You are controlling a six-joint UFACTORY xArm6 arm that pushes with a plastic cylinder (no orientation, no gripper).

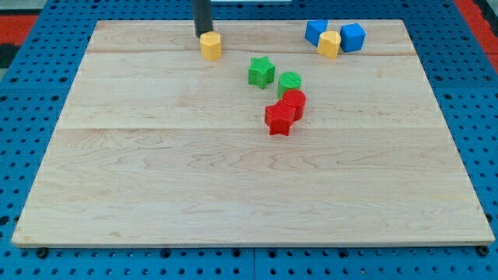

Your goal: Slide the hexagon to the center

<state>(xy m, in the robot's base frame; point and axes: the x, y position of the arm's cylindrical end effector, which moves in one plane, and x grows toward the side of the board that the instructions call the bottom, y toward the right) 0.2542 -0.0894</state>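
A yellow hexagon block [210, 46] lies near the view's top edge of the wooden board [156, 194], left of the middle. My tip [203, 35] stands right at its upper left side and seems to touch it. A second yellow block [329, 44], heart-shaped, sits at the view's top right, between two blue blocks.
A blue block [315, 32] and a blue cube [352, 37] flank the second yellow block. A green star [261, 71], a green cylinder [289, 82], a red cylinder [294, 102] and a red star [279, 119] cluster just above the board's centre.
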